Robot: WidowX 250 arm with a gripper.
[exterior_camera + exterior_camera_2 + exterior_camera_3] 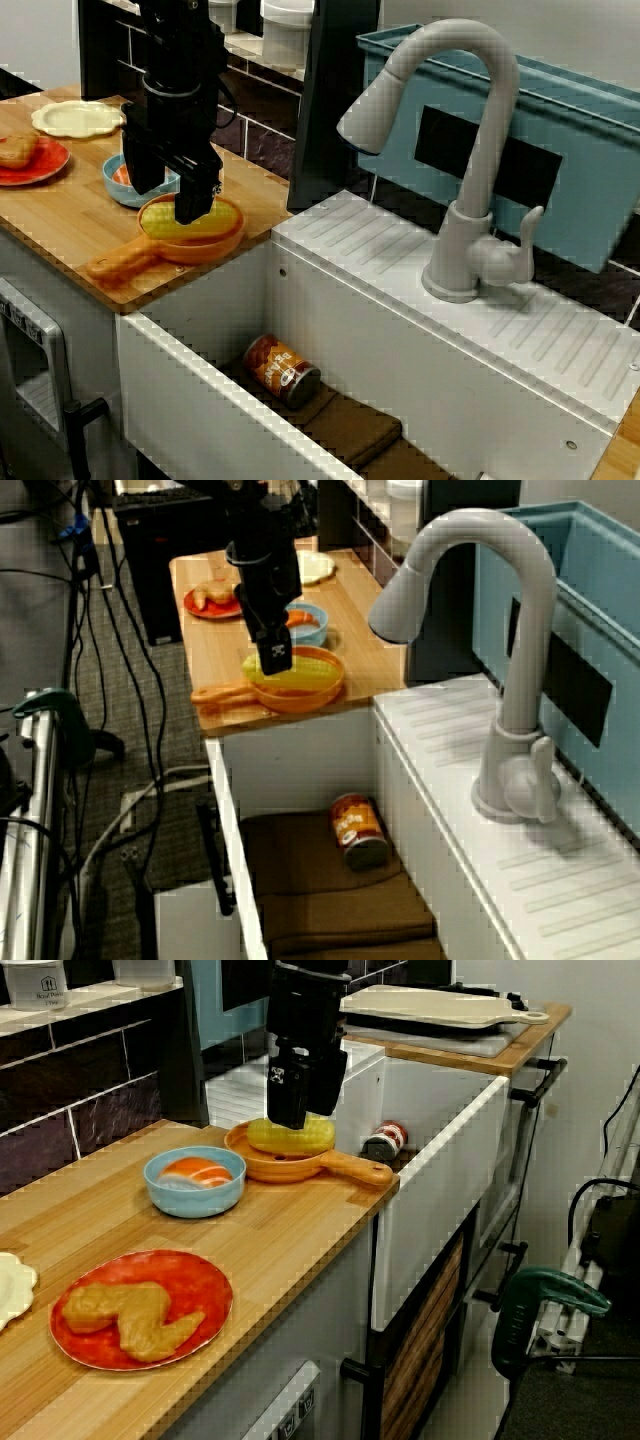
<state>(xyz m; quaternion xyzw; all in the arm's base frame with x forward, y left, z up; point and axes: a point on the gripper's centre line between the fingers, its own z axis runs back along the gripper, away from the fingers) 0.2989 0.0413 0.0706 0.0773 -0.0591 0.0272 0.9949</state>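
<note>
Your claw [170, 190] hangs with its jaws spread apart and nothing between them, one finger close over the corn [300, 1138]. The corn lies in the orange pan [225, 243] at the counter's [70, 215] edge beside the sink [330, 300]. A blue bowl [195, 1200] sits just behind the pan.

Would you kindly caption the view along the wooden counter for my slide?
Black gripper, jaws low over yellow corn in an orange pan; blue bowl and red plate alongside.
</note>
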